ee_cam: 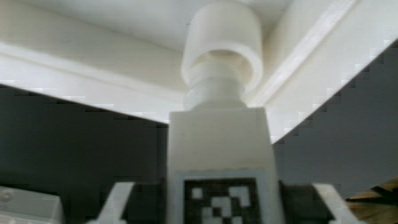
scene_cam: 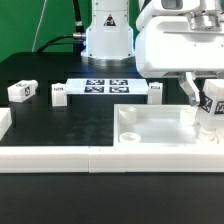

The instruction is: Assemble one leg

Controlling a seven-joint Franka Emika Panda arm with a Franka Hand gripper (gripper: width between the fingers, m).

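- Wrist view is showing the two grey fingers of the gripper pinching a small stubby white plastic post with a black-and-white square tag on its side, the leg. One finger is lying on each side of the tag.
- Exterior view is placing this held leg upright at the exterior view's right, over the right-hand end of the large white square plastic tray with holes in its corners.
- The leg's narrow rounded end is pointing at the tray's corner hole in the wrist view. Whether it is already entering a corner hole, I cannot tell.
- As I am judging it, the step in hand is bringing one leg to a tray corner for fitting; the leg is not looking seated yet.
- The next move is calling for lining the narrow end up with the corner hole and keeping the post straight. After that it is probably needing a press or a turn home, with the pinch firm enough to stop the leg slipping.
- Counting outward, four legs are showing: the held one and three loose legs lying on the black table, at and.
- One tray, one thin flat white marker board and one gripper are showing.
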